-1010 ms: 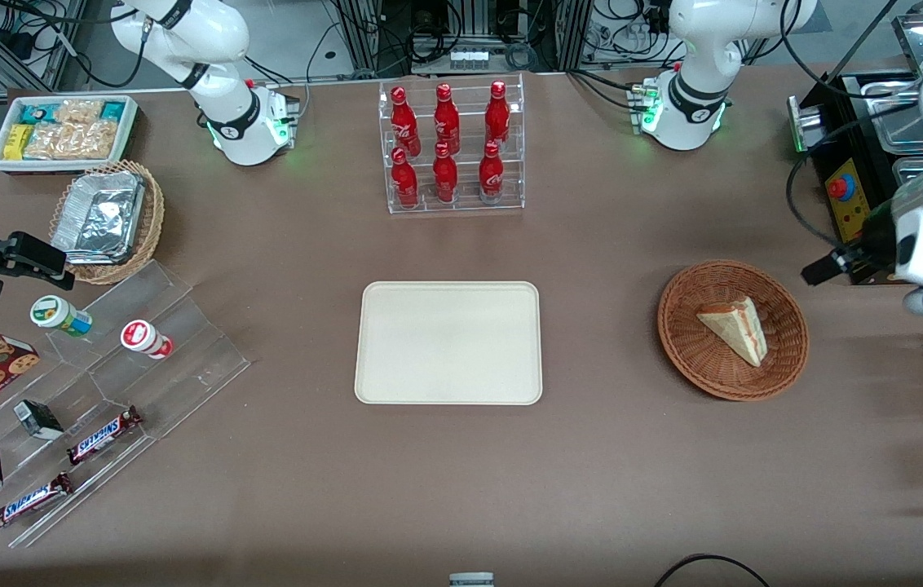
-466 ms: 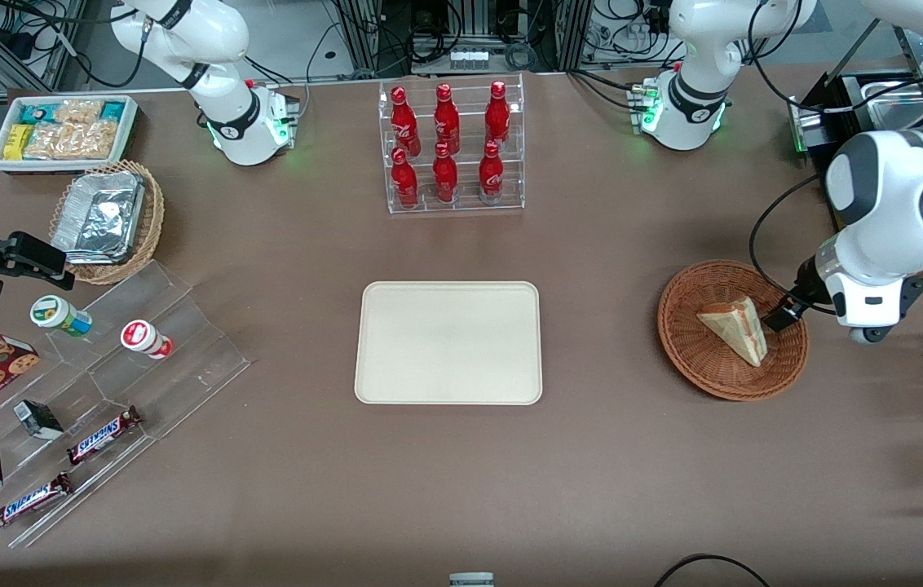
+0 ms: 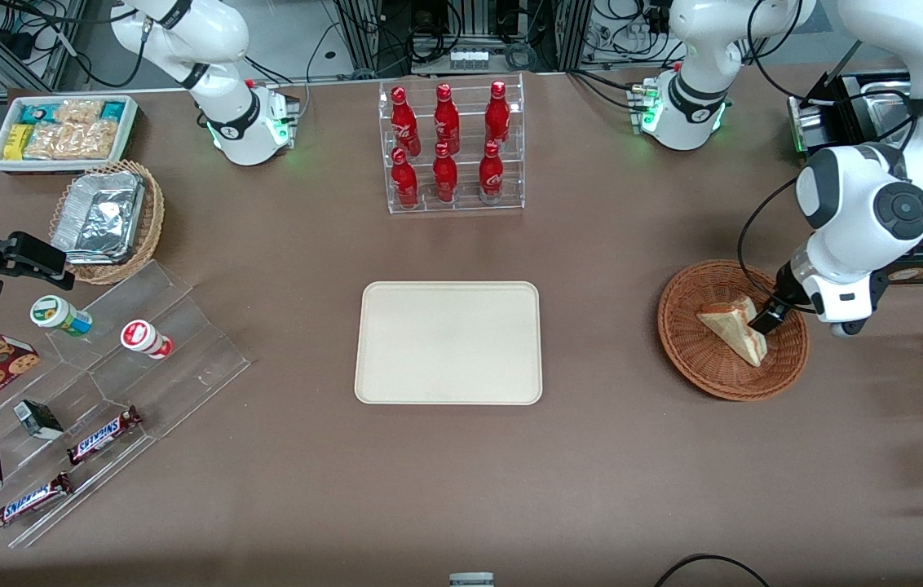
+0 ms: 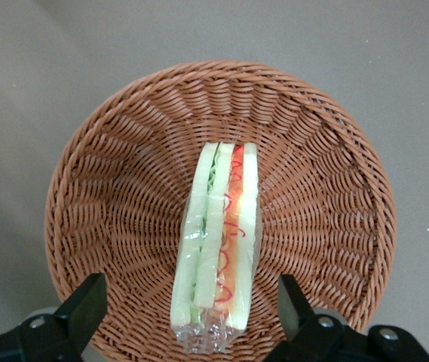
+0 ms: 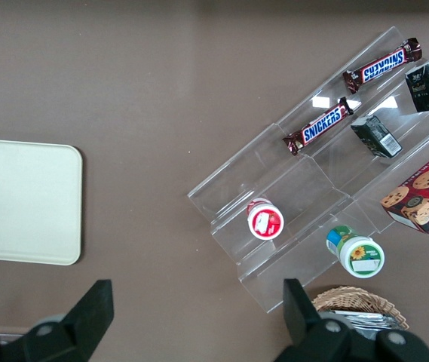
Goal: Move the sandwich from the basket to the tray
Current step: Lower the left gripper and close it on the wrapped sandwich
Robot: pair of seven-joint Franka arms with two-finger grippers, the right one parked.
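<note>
The sandwich [image 3: 732, 327] lies in the reddish-brown wicker basket [image 3: 702, 363], at the right of the front frame, resting on a narrow edge with the filling edge turned toward my wrist camera. There I see the wedge [image 4: 218, 249] end-on, cream bread with green and orange-red layers, wrapped in clear film. My gripper [image 3: 761, 319] hangs just above the basket's rim at the sandwich's edge, fingers [image 4: 86, 305] spread wide, one to each side of the wedge and touching nothing.

A second ago my arm was out at the right edge of the frame, clear of the basket; half a second ago it had swung in beside the rim; now it has closed in and lined up over the sandwich. I judge the approach nearly done, with the descent well under way and the pinch not yet begun.

The basket's sloped wall rises close around the wedge, so my fingers have room along its long faces but little at the pointed end. The cream-beige tray [image 3: 448, 391] sits in the middle of the frame, well apart from the basket, and bare brown table [image 3: 600, 326] lies between them. The rack of red bottles [image 3: 451, 147] stands higher in the frame, away from that path.
</note>
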